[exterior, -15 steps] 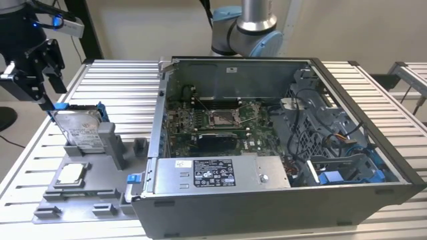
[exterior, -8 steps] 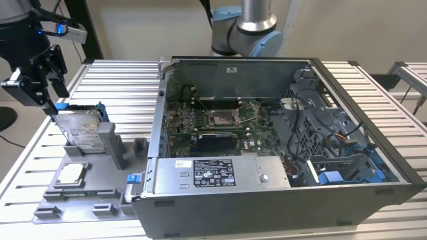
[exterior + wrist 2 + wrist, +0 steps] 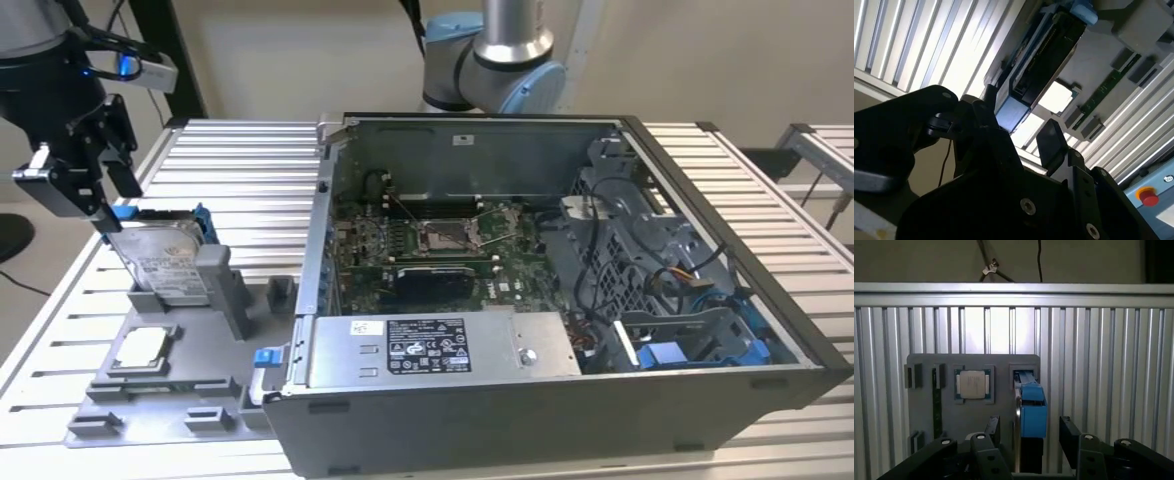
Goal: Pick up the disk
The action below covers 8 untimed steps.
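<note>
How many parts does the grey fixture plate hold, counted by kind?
disk: 1
square chip: 1
green circuit strip: 1
Total: 3

The gripper (image 3: 1031, 426) points straight down, fingers (image 3: 1069, 432) spread apart, apparently gripping nothing.

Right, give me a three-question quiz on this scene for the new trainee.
1. True or false: the hard drive lies flat.
2. What lies on the grey fixture plate beside it? A) CPU chip B) fan C) screwdriver
3. Fill in: the gripper is ___, with a finger on each side of the drive's blue rail.
Key: 1 false, it stands on edge. 2 A. 3 open.
</note>
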Available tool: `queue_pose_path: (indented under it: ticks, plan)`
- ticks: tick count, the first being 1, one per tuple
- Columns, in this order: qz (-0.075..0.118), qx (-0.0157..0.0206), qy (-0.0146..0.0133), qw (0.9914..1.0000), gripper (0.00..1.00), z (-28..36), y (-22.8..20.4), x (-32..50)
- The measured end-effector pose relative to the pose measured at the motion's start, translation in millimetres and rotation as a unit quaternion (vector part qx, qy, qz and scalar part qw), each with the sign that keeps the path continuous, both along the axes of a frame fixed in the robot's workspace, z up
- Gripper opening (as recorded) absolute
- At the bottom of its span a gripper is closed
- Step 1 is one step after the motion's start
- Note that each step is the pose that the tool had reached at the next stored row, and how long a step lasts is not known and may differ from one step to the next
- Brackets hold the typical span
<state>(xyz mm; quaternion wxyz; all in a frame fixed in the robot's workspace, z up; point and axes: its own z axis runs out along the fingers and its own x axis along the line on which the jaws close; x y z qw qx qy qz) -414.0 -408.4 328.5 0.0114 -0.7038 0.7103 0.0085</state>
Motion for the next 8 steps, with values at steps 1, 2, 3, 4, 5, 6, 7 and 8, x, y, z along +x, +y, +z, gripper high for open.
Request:
queue_pose_path:
  ticks: [1, 2, 3, 4, 5, 6, 7, 8]
  plan:
    - [0.001, 0.001, 0.0, 1.0, 1.0, -0.7, 0.1, 0.0]
    - [0.003, 0.0021, 0.0, 0.99999, 1.0, -1.5, 0.1, 0.0]
    - [0.005, 0.0032, 0.0, 0.99998, 1.0, -2.2, 0.2, 0.0]
    - [0.006, 0.0044, 0.0001, 0.99997, 1.0, -2.8, 0.2, 0.0]
    - [0.008, 0.0056, 0.0001, 0.99995, 1.0, -3.5, 0.2, 0.0]
    - [0.01, 0.0068, 0.0001, 0.99993, 1.0, -4.2, 0.2, 0.0]
    - [0.012, 0.0078, 0.0001, 0.9999, 1.0, -4.9, 0.3, 0.0]
    - [0.014, 0.0087, 0.0, 0.99987, 1.0, -5.8, 0.3, 0.0]
